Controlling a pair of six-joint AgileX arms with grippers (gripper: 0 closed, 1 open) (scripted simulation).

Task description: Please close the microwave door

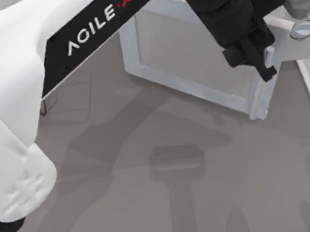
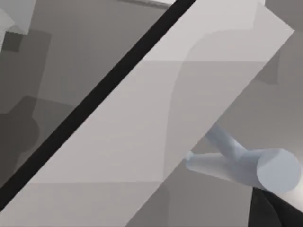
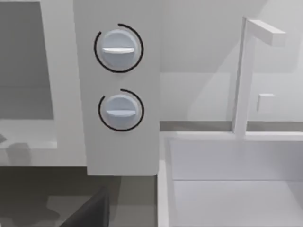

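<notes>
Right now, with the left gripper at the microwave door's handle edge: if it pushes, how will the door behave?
The microwave door looks like a flat rigid panel, so it will probably swing as one piece, not flex. The left gripper sits near its bar handle, the free edge, so likely little force is needed. The round handle might let the fingers slide.

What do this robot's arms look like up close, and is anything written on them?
The left arm has smooth, rounded white shells with a black stripe carrying white "AGILE" lettering and a red X. Its wrist and end effector are blocky matte black, ending in two short fingers.
</notes>
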